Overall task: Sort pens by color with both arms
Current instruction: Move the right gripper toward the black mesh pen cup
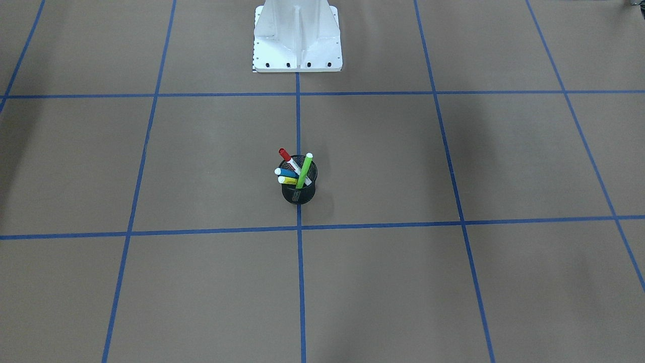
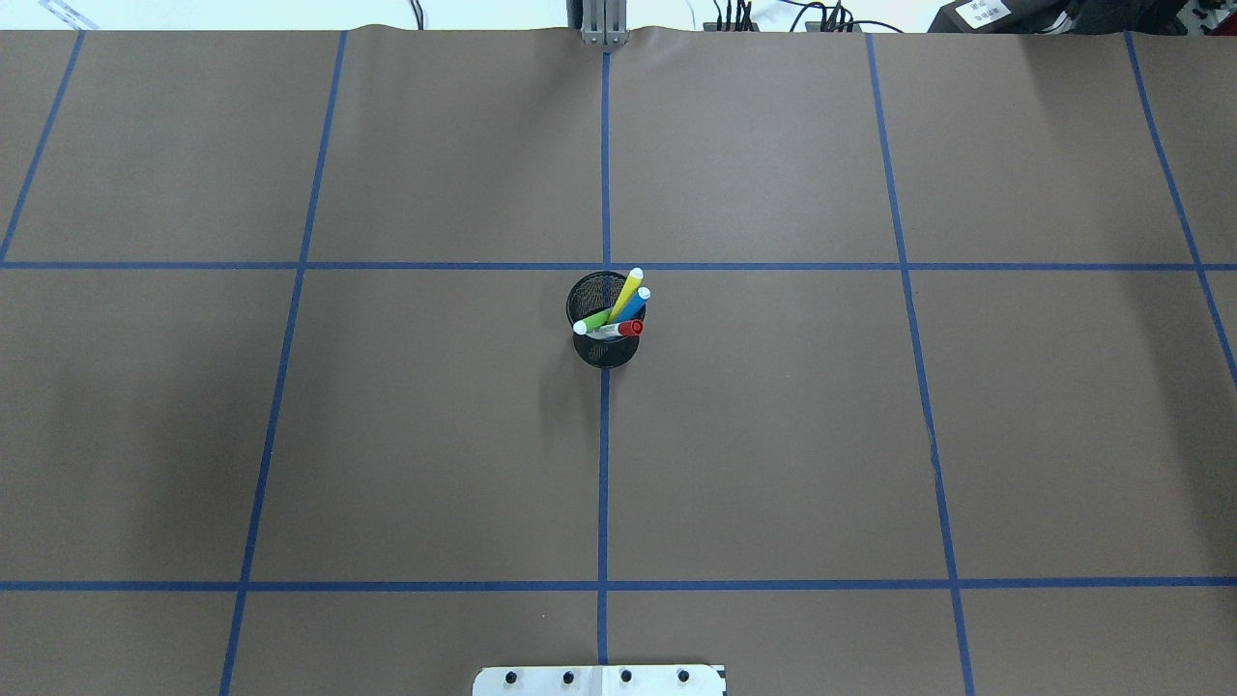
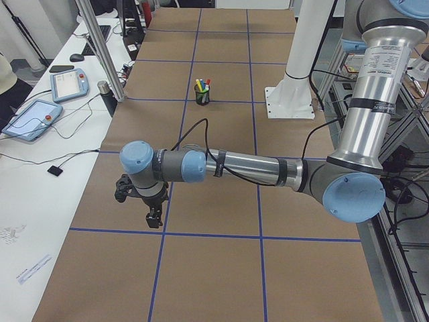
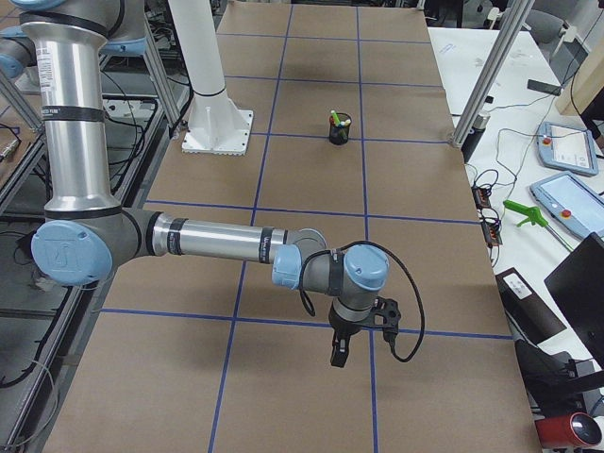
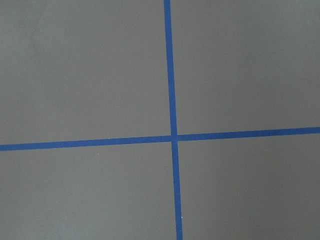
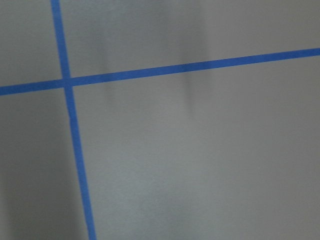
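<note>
Several pens stand in a black mesh cup point(image 2: 606, 350) at the table's middle: a lime green pen point(image 2: 592, 320), a yellow pen point(image 2: 625, 292), a blue pen point(image 2: 633, 304) and a white pen with a red cap point(image 2: 618, 330). The cup also shows in the front view point(image 1: 298, 193), the left side view point(image 3: 202, 98) and the right side view point(image 4: 339, 132). My left gripper point(image 3: 153, 219) hangs over the table's left end, far from the cup. My right gripper point(image 4: 338, 356) hangs over the right end. Both show only in the side views, and both are open.
Blue tape lines point(image 2: 604, 464) divide the brown table into squares. The white mounting base point(image 1: 297, 38) stands at the robot's side. Tablets point(image 3: 32, 119) and cables lie on the white bench beyond the table's far edge. Both wrist views show only paper and tape.
</note>
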